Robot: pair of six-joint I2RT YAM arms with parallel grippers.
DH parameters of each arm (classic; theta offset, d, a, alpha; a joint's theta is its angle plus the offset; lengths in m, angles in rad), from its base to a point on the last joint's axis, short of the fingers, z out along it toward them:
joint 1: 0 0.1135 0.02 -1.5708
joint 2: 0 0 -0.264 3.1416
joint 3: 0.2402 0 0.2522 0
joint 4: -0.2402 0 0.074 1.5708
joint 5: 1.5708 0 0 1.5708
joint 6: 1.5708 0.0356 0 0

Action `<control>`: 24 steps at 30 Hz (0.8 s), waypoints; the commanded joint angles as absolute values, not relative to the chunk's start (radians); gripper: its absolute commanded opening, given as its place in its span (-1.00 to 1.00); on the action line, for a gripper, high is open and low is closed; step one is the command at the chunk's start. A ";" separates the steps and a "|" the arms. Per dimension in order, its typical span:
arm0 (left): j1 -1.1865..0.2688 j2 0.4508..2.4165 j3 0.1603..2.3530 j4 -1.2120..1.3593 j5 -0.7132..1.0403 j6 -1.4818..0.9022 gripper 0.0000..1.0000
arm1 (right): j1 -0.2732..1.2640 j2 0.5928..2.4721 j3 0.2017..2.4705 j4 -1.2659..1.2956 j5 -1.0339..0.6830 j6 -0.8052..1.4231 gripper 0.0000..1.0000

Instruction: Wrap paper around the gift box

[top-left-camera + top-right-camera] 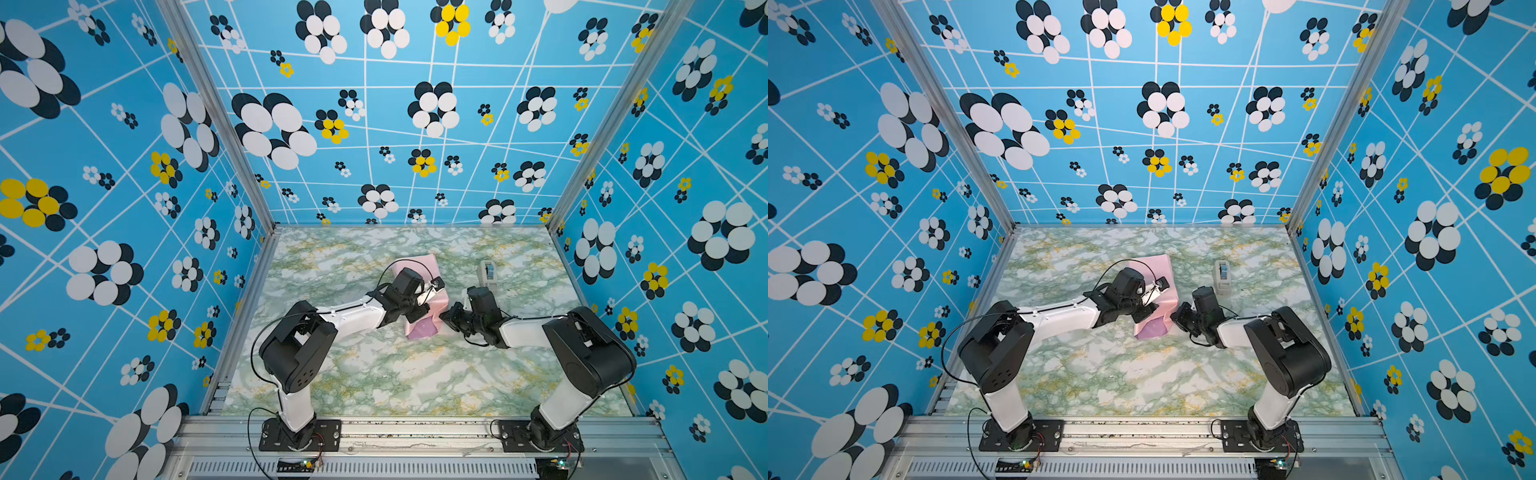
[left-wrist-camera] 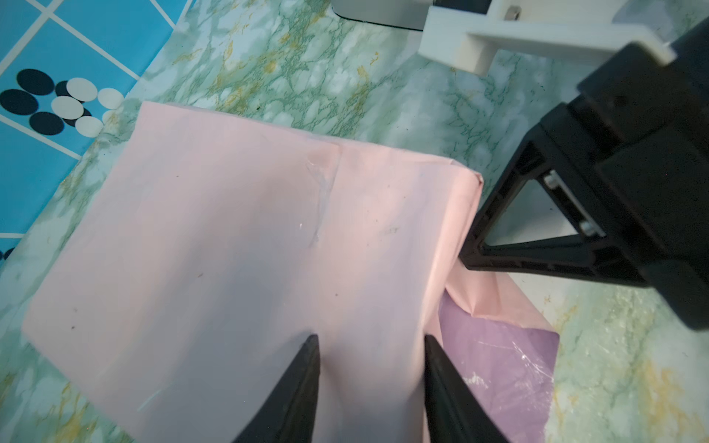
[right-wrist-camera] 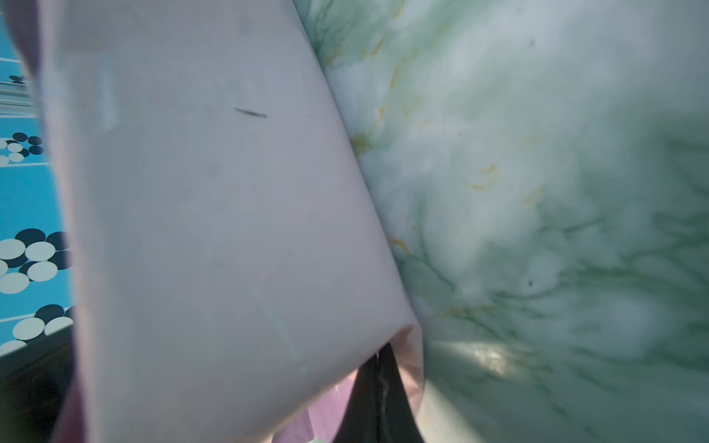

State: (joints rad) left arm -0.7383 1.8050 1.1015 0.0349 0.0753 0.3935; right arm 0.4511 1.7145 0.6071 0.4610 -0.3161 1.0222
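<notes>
The paper (image 1: pixel 419 266) (image 1: pixel 1152 266) is folded pale-pink side out over the gift box, which is fully hidden beneath it. A lilac flap (image 1: pixel 422 330) (image 2: pixel 498 364) lies flat on the table at the near end. My left gripper (image 1: pixel 422 309) (image 2: pixel 370 339) grips the wrapped parcel from above, its fingers apart and the box and paper between them. My right gripper (image 1: pixel 442 318) (image 2: pixel 466 257) (image 3: pixel 383 353) is shut at the parcel's right side, its tip tucked into the pink side fold next to the lilac flap, pinching thin paper there.
A small white-grey tape dispenser (image 1: pixel 488 272) (image 1: pixel 1222 272) stands on the green marble table (image 1: pixel 374 374) just behind the right arm. Blue flowered walls close in the left, back and right sides. An aluminium rail (image 1: pixel 415 432) runs along the front.
</notes>
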 commanded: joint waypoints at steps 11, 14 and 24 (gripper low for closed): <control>-0.749 1.834 1.074 0.002 0.093 0.381 -0.11 | 0.489 1.756 0.548 0.485 -0.341 1.052 -1.00; -0.747 1.834 1.070 0.011 0.091 0.373 -0.11 | 0.492 1.727 0.515 0.447 -0.345 1.058 -1.00; -0.743 1.835 1.069 0.018 0.089 0.365 -0.11 | 0.513 1.719 0.465 0.407 -0.394 1.061 -1.00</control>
